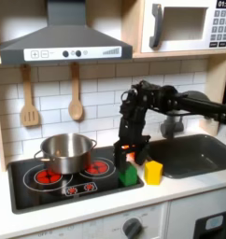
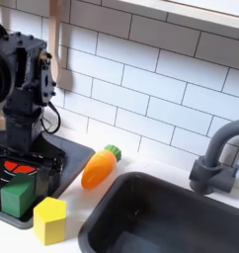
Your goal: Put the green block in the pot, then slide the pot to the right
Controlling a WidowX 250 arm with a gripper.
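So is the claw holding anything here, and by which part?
Nothing is held yet: the claw hangs open just above the green block, which sits on the stove.

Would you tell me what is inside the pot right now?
From the first exterior view, the pot shows its rim, outer wall and inner wall; nothing is seen in it. The green block sits outside it.

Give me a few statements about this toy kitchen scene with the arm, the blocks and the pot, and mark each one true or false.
1. The green block is already inside the pot. False: it sits on the stovetop's front corner, outside the pot.
2. The pincer is down right over the green block. True.
3. The yellow block lies on the counter beside the green block. True.
4. The toy carrot lies in the sink. False: it lies on the counter next to the sink.
5. The pot stands on the stovetop's left burner in the first exterior view. True.
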